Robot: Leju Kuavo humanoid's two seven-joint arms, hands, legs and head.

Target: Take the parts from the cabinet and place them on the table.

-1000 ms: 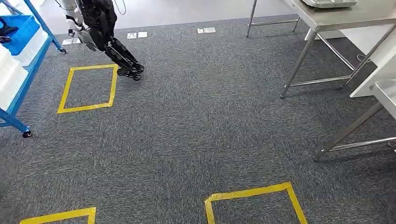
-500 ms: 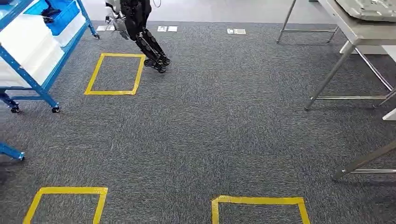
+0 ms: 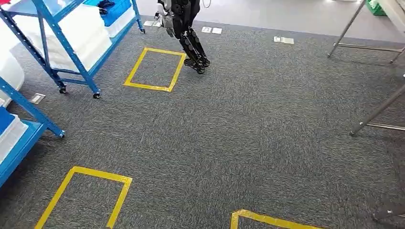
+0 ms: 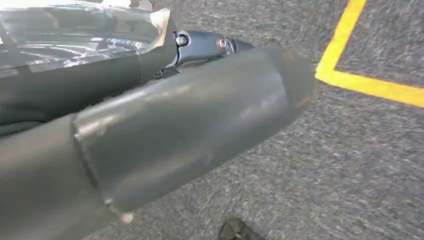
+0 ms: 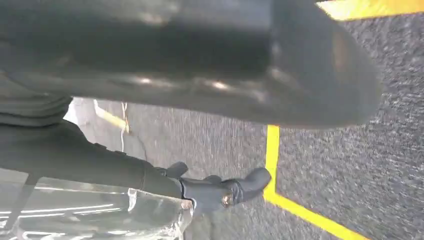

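Two racks off to the left, both hands empty

Both hands hang low over the carpet [image 3: 248, 133]. The left hand [image 4: 190, 130] and the right hand [image 5: 200, 65] each show a thick thumb and outstretched dark fingers, apart, with nothing in them.

The parts must be in the blue rack [image 3: 71, 62], ahead and to the left. A blue bin [image 3: 114, 12] sits on its far end with something dark inside, too small to name. The rack's long side runs away from the robot, so I judge the left hand the nearer once it closes in. A second rack [image 3: 19, 119] stands closer, at the left edge.

Another robot [image 3: 184, 28] stands beyond a yellow square [image 3: 154, 69], just beside the far rack's open end, and could crowd the approach. Table legs [image 3: 377, 112] lie well apart on the right.
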